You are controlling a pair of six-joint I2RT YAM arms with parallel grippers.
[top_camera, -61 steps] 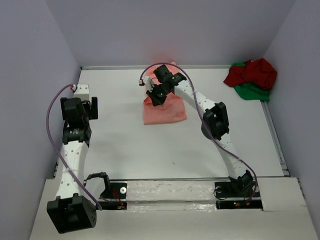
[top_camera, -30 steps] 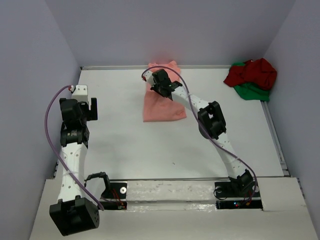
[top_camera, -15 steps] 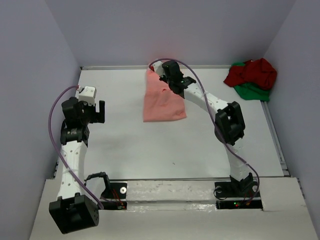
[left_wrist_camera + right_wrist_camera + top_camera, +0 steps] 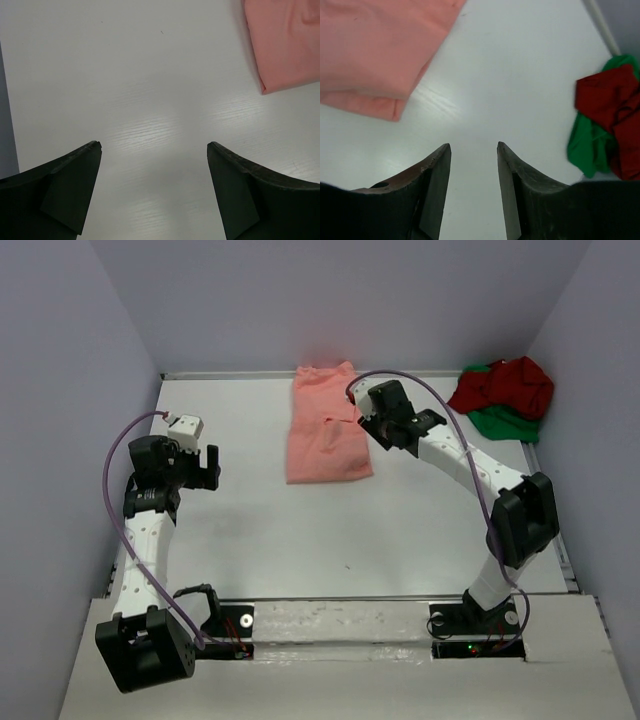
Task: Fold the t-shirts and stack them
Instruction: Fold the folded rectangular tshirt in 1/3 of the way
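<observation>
Pink shirt [image 4: 327, 425] seemingly folded; red shirt [image 4: 510, 380] and green shirt [image 4: 500, 423] not yet begun, nothing stacked.
From above, the pink one lies flat, a slightly rumpled rectangle at the table's [image 4: 300, 530] far middle, with the other two crumpled together in the far right corner. Left wrist: left gripper [image 4: 154, 145], fingers wide apart, empty over bare table. Right wrist: right gripper [image 4: 474, 145], fingers apart, holding nothing, between pink edge and heap.

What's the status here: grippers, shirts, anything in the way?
Left gripper open, empty, over bare table. Right gripper open, empty, beside pink shirt. Pink shirt folded flat; red shirt and green shirt heaped, far right corner. Nothing blocking.
</observation>
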